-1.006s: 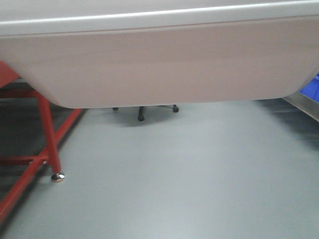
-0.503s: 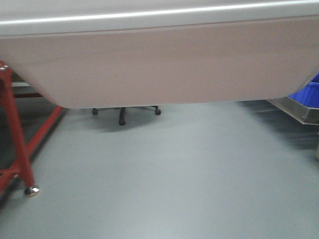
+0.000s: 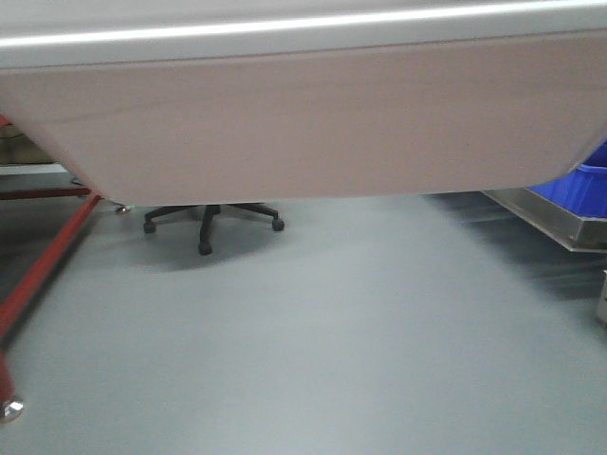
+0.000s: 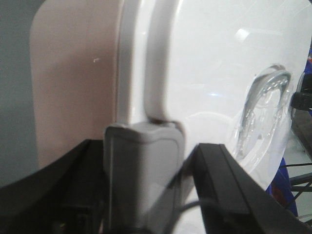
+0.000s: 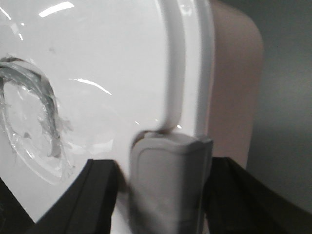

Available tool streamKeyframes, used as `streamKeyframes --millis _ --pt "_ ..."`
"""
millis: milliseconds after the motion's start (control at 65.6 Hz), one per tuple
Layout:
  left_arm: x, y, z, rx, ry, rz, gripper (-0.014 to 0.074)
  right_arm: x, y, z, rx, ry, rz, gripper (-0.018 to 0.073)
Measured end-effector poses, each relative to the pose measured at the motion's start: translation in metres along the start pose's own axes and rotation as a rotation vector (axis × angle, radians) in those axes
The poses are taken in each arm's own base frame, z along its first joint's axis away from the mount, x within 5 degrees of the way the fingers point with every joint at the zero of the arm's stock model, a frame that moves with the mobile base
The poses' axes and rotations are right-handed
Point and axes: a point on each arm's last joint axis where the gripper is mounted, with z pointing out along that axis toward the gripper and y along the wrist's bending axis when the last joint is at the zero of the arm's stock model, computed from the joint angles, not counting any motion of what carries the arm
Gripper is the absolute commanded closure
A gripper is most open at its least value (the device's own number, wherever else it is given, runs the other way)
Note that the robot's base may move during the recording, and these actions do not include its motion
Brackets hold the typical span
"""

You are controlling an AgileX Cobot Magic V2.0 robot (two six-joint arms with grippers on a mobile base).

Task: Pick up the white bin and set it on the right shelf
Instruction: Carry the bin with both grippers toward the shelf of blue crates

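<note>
The grey floor (image 3: 360, 332) spreads beneath the white bin (image 3: 303, 114), which hangs clear of it across the top of the front view, lid uppermost. A red frame (image 3: 47, 256) stands at the left and a steel rack level (image 3: 560, 218) carrying a blue crate (image 3: 580, 185) at the right. An office chair (image 3: 209, 216) sits beyond. The left hand (image 4: 141, 185) is clamped on the grey latch (image 4: 144, 161) at one end of the bin. The right hand (image 5: 165, 195) is clamped on the opposite latch (image 5: 168, 180).
</note>
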Motion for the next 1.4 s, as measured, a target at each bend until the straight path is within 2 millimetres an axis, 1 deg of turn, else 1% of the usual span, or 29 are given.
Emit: streamKeyframes --millis 1402 --pt "-0.0002 0.0002 0.0002 0.001 -0.001 0.0 0.0348 0.0 0.0 0.0 0.0 0.0 0.002 0.0132"
